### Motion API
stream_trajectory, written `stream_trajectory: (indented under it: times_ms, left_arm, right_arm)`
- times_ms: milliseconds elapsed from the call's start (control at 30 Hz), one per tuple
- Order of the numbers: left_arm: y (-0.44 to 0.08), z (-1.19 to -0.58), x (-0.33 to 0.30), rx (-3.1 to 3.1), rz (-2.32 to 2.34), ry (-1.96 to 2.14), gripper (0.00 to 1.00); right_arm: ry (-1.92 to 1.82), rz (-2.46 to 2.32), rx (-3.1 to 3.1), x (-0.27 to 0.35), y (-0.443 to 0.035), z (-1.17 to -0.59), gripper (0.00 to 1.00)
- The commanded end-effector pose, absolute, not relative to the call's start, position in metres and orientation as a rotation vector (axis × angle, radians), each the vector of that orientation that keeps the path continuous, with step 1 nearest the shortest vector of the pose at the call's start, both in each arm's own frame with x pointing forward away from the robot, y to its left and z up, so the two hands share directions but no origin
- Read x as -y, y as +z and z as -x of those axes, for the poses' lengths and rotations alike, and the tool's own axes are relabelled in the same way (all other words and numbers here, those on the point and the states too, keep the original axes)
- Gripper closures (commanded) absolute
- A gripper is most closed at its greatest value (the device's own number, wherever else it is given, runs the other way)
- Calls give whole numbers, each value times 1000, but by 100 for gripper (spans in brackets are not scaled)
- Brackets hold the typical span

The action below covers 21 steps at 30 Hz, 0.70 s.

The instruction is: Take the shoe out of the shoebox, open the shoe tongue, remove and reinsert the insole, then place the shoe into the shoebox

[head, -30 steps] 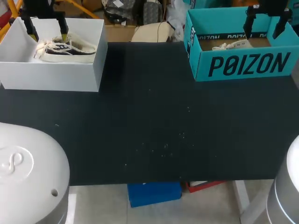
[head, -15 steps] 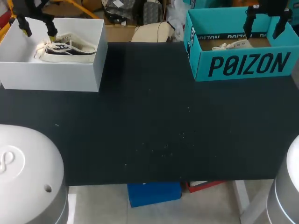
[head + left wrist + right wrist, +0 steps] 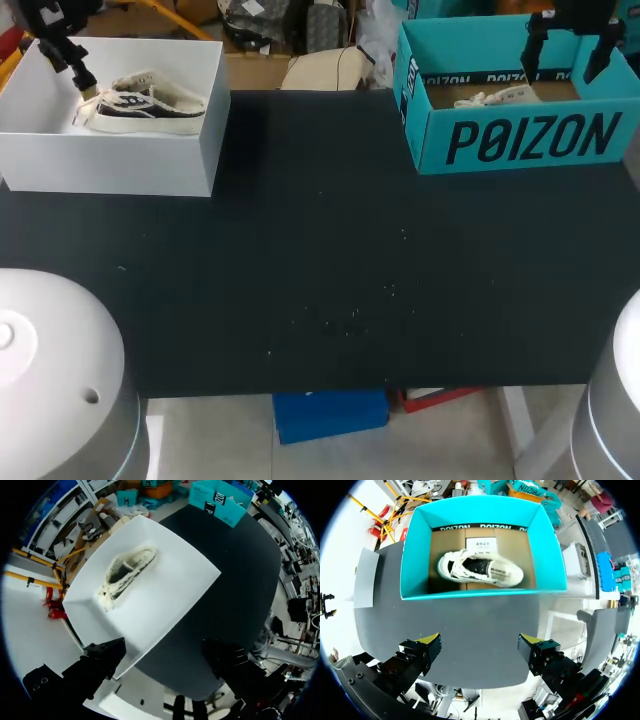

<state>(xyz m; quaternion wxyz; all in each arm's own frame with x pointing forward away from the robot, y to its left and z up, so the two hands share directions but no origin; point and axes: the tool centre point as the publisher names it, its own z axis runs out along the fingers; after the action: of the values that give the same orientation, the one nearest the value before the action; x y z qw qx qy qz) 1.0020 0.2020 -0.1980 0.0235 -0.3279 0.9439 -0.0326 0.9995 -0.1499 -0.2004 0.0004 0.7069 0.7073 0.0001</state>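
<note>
A black-and-cream shoe [image 3: 145, 100] lies on its sole inside the white shoebox [image 3: 120, 160] at the table's far left. My left gripper [image 3: 68, 62] hangs open above the box's left side, clear of the shoe. In the left wrist view the shoe [image 3: 127, 572] lies in the white box [image 3: 170, 595] well ahead of the open left gripper [image 3: 165, 662]. A white shoe [image 3: 480, 569] lies in the teal shoebox [image 3: 470, 592], with my open right gripper [image 3: 480, 650] high above the box's near wall. The head view shows this right gripper [image 3: 566, 52] over the teal box [image 3: 520, 140].
The black table [image 3: 330, 270] stretches between the two boxes. The white box stands at the far left corner and the teal box at the far right, both close to the table's back edge.
My left gripper has moved to the left, away from the shoe's heel toward the white box's left side. The right arm has not moved.
</note>
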Motion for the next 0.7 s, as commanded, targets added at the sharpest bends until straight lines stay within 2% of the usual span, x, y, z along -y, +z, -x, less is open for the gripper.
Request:
stream_trajectory:
  times_ms: [33,67,100,133,233,433,700]
  left_arm:
    - [-207,-1021,-209,-3130,-147,-98,0]
    - [-208,-1028,-212,-3131,-150,-106,41]
    - [-209,-1035,-213,-3131,-186,-74,62]
    - [-211,-1041,-213,-3123,-248,-27,68]
    - [-220,-1057,-210,-3110,-393,3,55]
    - [-238,-1089,-205,-3069,-528,52,58]
    - [-278,-1122,-200,-3063,-545,45,54]
  right_arm:
    - [1,-2221,-2221,150,-200,-1000,0]
    - [1,-2221,-2221,150,-200,-1000,0]
    - [1,-2221,-2221,150,-200,-1000,0]
    - [1,-2221,-2221,150,-200,-1000,0]
    - [1,-2221,-2221,150,-200,-1000,0]
    - [1,-2221,-2221,150,-200,-1000,0]
    - [1,-2221,-2221,150,-200,-1000,0]
